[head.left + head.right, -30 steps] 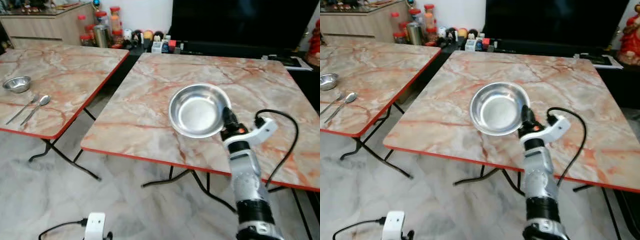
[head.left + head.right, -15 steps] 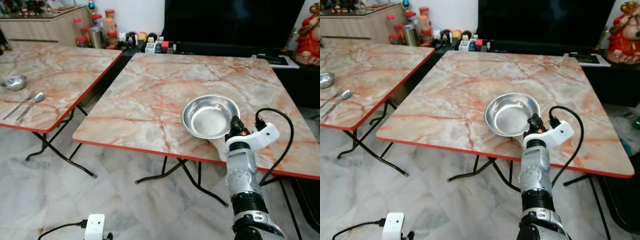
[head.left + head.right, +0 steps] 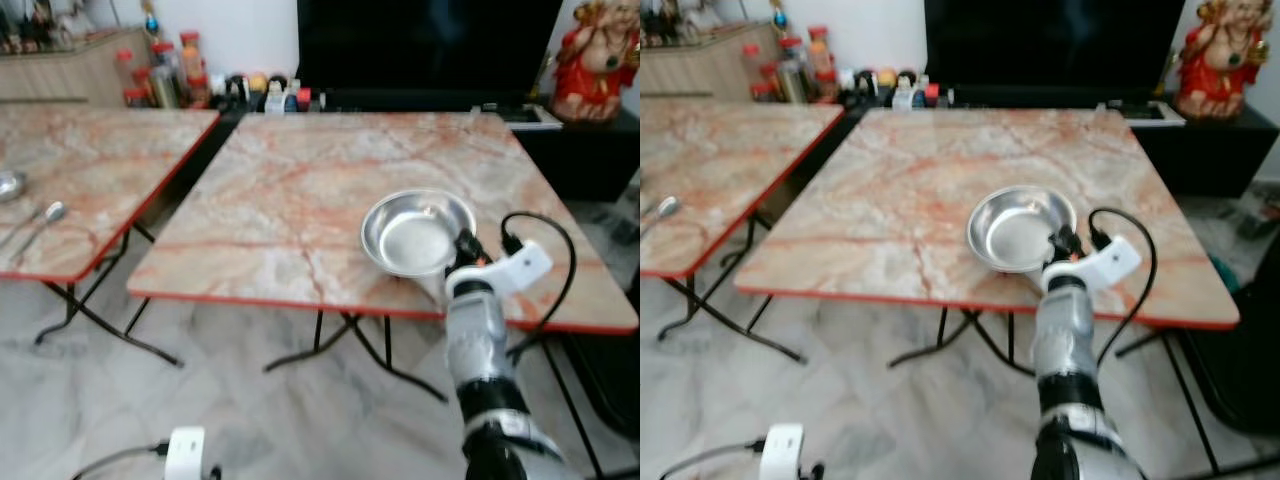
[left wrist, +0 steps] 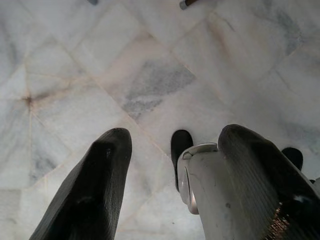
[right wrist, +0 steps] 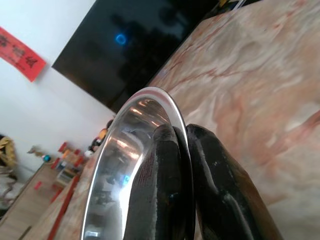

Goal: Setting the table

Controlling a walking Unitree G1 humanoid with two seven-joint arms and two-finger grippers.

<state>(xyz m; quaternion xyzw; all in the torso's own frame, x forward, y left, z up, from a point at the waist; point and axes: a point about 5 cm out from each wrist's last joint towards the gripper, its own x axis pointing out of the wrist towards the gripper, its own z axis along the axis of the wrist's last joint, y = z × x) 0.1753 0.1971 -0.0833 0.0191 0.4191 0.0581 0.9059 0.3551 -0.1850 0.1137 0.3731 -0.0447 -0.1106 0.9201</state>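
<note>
A steel plate (image 3: 417, 232) with a raised rim is held over the near right part of the marble table (image 3: 300, 190). My right gripper (image 3: 463, 247) is shut on the plate's near rim; in the right wrist view its two fingers (image 5: 210, 185) pinch the rim of the plate (image 5: 127, 160). On the second table (image 3: 70, 180) to the left lie a spoon (image 3: 45, 215) and a small steel bowl (image 3: 8, 185) at the frame's edge. My left gripper (image 4: 172, 165) hangs open over the floor.
A dark TV cabinet (image 3: 420, 60) stands behind the table, with jars and bottles (image 3: 165, 80) at the back left and a red figurine (image 3: 590, 60) at the back right. Folding table legs (image 3: 350, 345) stand on the marble floor (image 3: 250, 420).
The camera has moved back and shifted, so both tables sit farther away. The plate, still in my right gripper, has gone from mid-table towards the near right edge.
</note>
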